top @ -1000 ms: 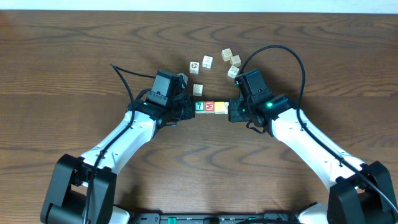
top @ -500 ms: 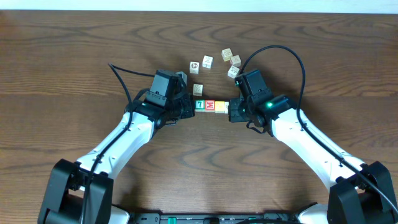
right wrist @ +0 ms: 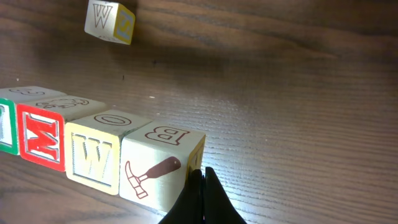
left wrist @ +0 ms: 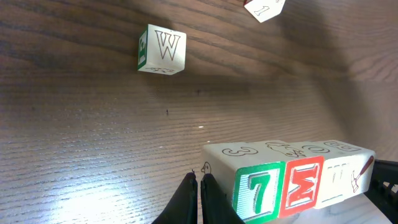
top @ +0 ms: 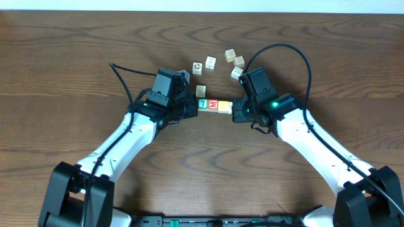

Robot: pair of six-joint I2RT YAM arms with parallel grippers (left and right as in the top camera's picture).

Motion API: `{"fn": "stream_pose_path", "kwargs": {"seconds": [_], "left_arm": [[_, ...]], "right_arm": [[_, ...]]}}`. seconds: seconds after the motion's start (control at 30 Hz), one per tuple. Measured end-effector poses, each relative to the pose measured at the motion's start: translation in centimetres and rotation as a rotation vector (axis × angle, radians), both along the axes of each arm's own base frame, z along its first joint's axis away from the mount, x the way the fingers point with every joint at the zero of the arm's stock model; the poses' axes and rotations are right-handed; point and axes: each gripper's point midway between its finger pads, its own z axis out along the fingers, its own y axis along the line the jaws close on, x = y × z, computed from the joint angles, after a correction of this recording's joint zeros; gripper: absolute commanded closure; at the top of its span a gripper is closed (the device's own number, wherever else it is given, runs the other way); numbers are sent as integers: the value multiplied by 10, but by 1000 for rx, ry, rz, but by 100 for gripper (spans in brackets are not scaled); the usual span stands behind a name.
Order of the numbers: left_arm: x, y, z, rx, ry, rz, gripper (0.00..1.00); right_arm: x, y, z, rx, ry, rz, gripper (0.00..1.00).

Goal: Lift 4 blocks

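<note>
Clamping the blocks (top: 213, 106) as one row along 9–3 o'clock: closed left fingers (left wrist: 188, 193) against the green end at 9, closed right fingers (right wrist: 208, 199) against the white end at 3. Calls for raising both ends evenly.

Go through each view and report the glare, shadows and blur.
Overhead: even light, sharp, no glare. Left wrist: a bright glare patch on the table at lower left, darker wood towards the top, the green 7 block crisp. Right wrist: no glare, a broad shadow band on the wood beside the far W block, the hammer block sharp.
</note>
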Motion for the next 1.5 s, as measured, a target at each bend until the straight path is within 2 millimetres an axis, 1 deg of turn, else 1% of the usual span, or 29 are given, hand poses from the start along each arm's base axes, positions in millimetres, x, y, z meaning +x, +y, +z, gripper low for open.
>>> {"fn": "stream_pose_path", "kwargs": {"seconds": [1.5], "left_arm": [[-3, 0, -2, 3, 15, -3, 93]], "right_arm": [[-1, 0, 0, 0, 4, 1, 99]]}}
